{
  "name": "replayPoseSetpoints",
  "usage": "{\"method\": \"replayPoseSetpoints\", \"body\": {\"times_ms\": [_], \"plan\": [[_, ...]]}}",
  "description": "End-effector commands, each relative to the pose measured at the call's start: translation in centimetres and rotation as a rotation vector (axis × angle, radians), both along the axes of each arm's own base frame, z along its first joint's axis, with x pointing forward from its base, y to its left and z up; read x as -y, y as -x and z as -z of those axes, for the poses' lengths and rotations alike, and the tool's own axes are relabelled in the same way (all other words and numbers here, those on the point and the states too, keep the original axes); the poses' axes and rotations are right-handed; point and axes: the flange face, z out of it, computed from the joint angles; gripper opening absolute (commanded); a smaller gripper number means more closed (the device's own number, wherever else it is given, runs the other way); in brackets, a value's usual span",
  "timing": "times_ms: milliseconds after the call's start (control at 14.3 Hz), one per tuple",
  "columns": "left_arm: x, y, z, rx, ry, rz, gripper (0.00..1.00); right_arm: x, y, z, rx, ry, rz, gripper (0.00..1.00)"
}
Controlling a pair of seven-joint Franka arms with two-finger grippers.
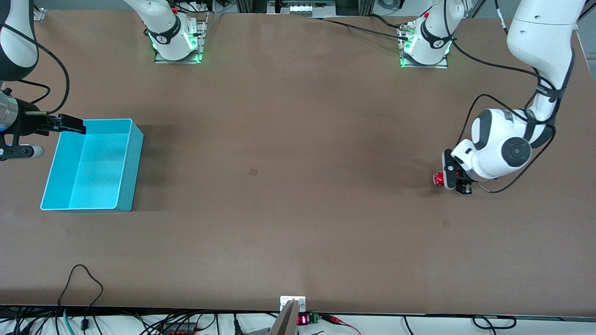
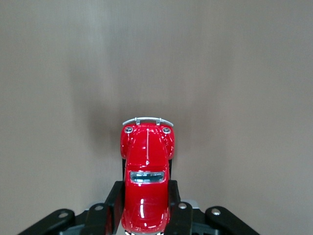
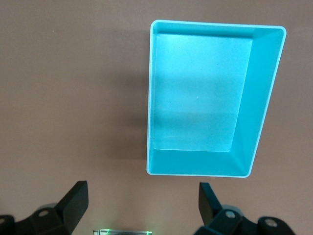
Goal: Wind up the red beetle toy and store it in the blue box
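Two claws | left claw [image 2: 146, 215] grasping red beetle toy [image 2: 146, 171]: roll it straight on table [image 1: 298, 186] | right claw [image 3: 142, 200] released, waiting over blue box [image 3: 264, 98]

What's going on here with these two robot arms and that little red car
The left arm's tool is shut on the red beetle toy, low at the left arm's end of the table; the car's nose sticks out past the fingers. The blue box sits at the right arm's end with nothing visible inside it. The right arm waits there with its tool open, over the table just beside the box. The car is not yet in the box.
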Motion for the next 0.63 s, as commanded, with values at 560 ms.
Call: {"method": "replayPoseSetpoints", "body": {"times_ms": [560], "plan": [[-8.8, -0.1, 1.5, 0.026, 0.003, -0.034, 0.38, 0.1, 0.1, -0.3, -0.006, -0.014, -0.019, 1.0]]}}
